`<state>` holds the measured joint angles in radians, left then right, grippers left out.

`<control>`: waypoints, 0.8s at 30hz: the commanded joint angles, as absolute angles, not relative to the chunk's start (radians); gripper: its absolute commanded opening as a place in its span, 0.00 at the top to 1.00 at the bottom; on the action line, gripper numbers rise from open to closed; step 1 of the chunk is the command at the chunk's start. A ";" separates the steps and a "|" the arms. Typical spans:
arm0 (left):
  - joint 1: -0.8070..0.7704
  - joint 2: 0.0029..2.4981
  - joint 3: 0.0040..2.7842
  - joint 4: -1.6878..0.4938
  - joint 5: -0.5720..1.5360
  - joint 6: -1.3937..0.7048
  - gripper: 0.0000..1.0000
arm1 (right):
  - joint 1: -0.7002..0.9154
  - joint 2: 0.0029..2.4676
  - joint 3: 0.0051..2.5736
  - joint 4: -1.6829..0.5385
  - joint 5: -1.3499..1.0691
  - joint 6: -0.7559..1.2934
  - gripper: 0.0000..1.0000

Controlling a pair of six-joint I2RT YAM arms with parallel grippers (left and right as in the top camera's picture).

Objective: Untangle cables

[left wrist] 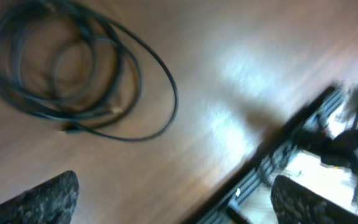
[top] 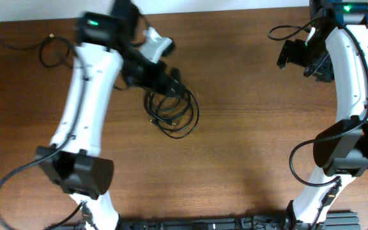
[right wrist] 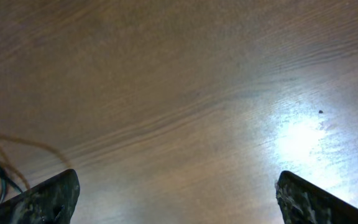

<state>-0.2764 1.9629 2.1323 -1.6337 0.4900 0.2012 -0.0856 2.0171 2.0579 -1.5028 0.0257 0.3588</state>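
Observation:
The cables (top: 172,114) lie as a coiled black bundle on the wooden table, left of centre. In the left wrist view the coil (left wrist: 73,81) lies at the upper left, with a small plug end at its lower edge. My left gripper (top: 165,82) hovers at the coil's upper edge; its fingers (left wrist: 176,202) are wide apart and empty. My right gripper (top: 299,57) is at the far right back, away from the cables; its fingers (right wrist: 178,199) are spread wide over bare wood and hold nothing.
A thin dark wire (top: 50,48) loops at the back left corner of the table. A black rail (top: 235,223) runs along the front edge. The white arm bases stand at the front left (top: 75,172) and front right (top: 347,150).

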 commanded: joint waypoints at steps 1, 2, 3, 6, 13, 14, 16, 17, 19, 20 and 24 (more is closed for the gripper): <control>-0.435 1.965 1.933 -1.517 0.417 0.195 0.01 | -0.086 2.006 2.055 -1.501 0.028 0.353 0.02; -0.474 1.965 1.852 -1.422 0.358 0.143 0.00 | -0.086 2.006 2.055 -1.501 0.028 0.353 0.02; -0.503 1.965 1.789 -1.349 0.275 0.075 0.01 | -0.086 2.006 2.055 -1.501 0.028 0.353 0.02; -0.569 1.965 1.589 -1.053 0.212 -0.040 0.13 | -0.086 2.006 2.055 -1.501 0.028 0.353 0.02; -0.590 1.965 1.456 -0.864 0.210 -0.056 0.51 | -0.086 2.006 2.055 -1.501 0.028 0.353 0.02; -0.590 1.965 1.456 -0.862 0.187 -0.057 0.62 | -0.086 2.006 2.055 -1.501 0.028 0.353 0.02; -0.590 1.965 1.456 -0.863 0.160 -0.057 0.86 | -0.086 2.006 2.055 -1.501 0.028 0.353 0.02; -0.590 1.965 1.457 -0.863 0.160 -0.057 1.00 | -0.086 2.006 2.055 -1.501 0.028 0.353 0.02; -0.589 1.953 1.517 -0.910 0.188 -0.057 1.00 | -0.086 2.006 2.055 -1.501 0.028 0.353 0.02; -0.587 1.916 1.588 -0.954 0.194 -0.057 1.00 | -0.086 2.006 2.055 -1.501 0.028 0.353 0.02; -0.584 1.681 1.790 -0.975 0.189 -0.056 1.00 | -0.086 2.006 2.055 -1.501 0.028 0.353 0.01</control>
